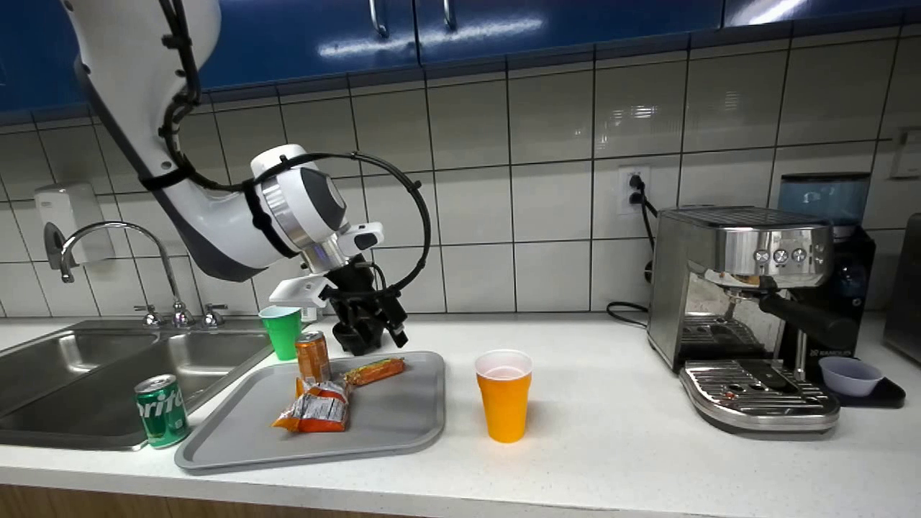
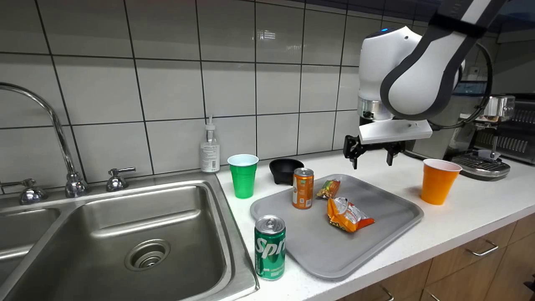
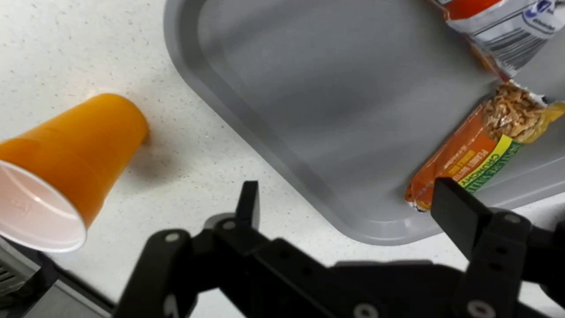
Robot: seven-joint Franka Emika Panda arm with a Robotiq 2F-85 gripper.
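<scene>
My gripper [image 3: 346, 190] is open and empty, above the counter and a corner of the grey tray [image 3: 309, 92]. It also shows in both exterior views [image 1: 379, 337] [image 2: 372, 161], over the back of the tray. An orange granola bar packet [image 3: 463, 157] lies on the tray near my right fingertip in the wrist view, below it. A crumpled orange and white snack bag [image 1: 320, 406] lies beside the packet. An orange can [image 2: 303, 190] stands upright on the tray. An orange cup [image 3: 84, 137] stands upright on the counter beside the tray.
A green Sprite can [image 2: 270, 251] stands between tray and sink [image 2: 125, 225]. A green cup [image 2: 243, 177], black bowl [image 2: 285, 169] and soap bottle [image 2: 210, 150] stand near the wall. An espresso machine [image 1: 741, 288] stands right of the orange cup in an exterior view.
</scene>
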